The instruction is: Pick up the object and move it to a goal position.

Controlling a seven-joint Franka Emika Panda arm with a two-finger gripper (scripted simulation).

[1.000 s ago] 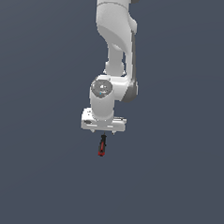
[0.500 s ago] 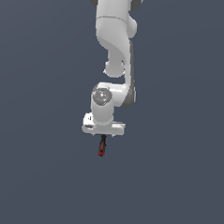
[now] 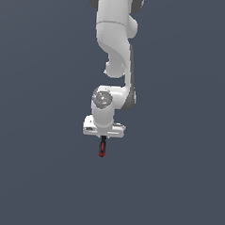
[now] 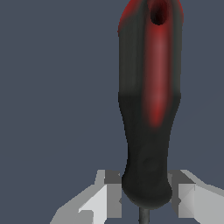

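The object [image 3: 102, 148] is a small red-and-black handled tool that lies on the surface at my white gripper [image 3: 103, 138] in the exterior view. The wrist view shows its handle [image 4: 148, 105] large, black with a red stripe and a hole near its free end. Its narrow end sits between my two grey fingertips [image 4: 105, 199], and a thin grey shaft [image 4: 143, 215] just shows there. My gripper [image 4: 146, 197] is shut on the tool. The white arm [image 3: 116, 48] reaches down from above.
A plain dark blue-grey surface [image 3: 39, 176] fills everything around the arm. No other object shows in either view.
The arm and gripper have shifted slightly lower, while the tool has barely moved. The fingers have closed on the tool.
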